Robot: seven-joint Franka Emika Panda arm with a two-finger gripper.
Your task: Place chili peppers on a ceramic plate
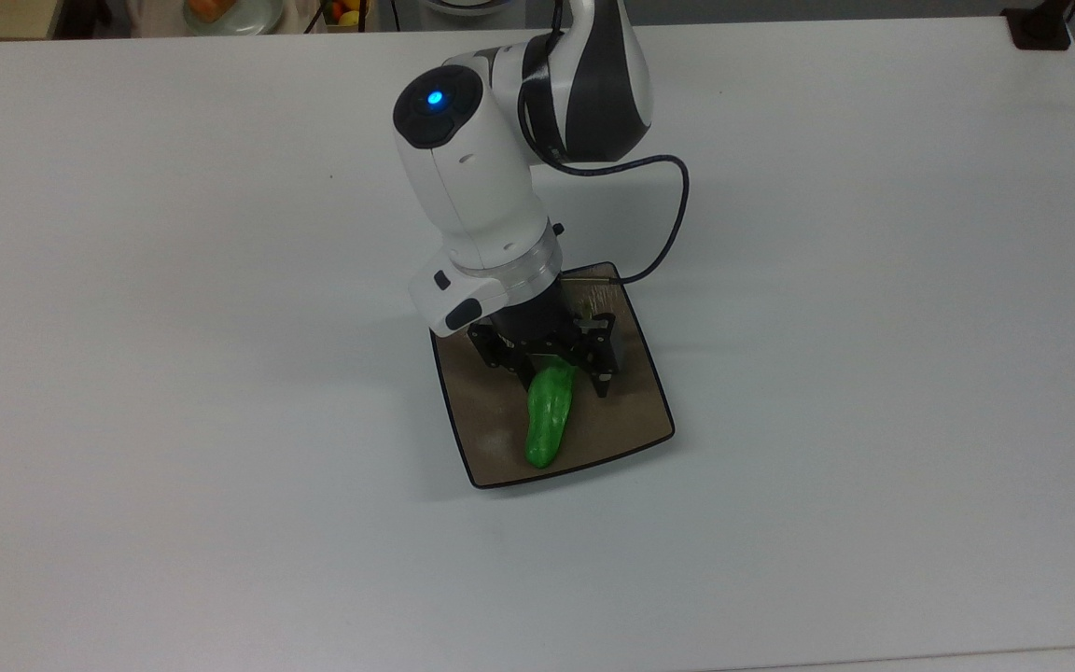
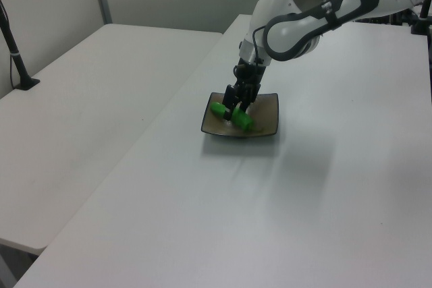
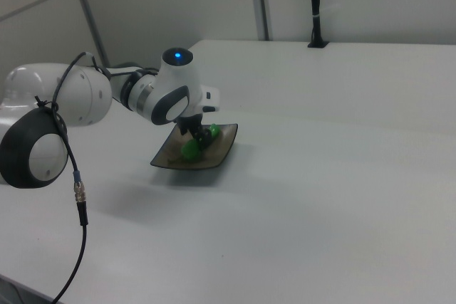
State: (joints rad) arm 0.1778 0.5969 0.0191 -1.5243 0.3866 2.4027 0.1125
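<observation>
The chili pepper (image 1: 549, 416), lying loose under the open gripper (image 1: 551, 369), looks light, glossy, perhaps slippery, its tip reaching below the fingers onto the ceramic plate (image 1: 626, 425).

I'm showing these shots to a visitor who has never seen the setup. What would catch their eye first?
The bright green chili pepper stands out most, lying on the square brown ceramic plate in the middle of the white table. Right above it, the white and black arm leans down with its pincer over the pepper's stem end.
</observation>
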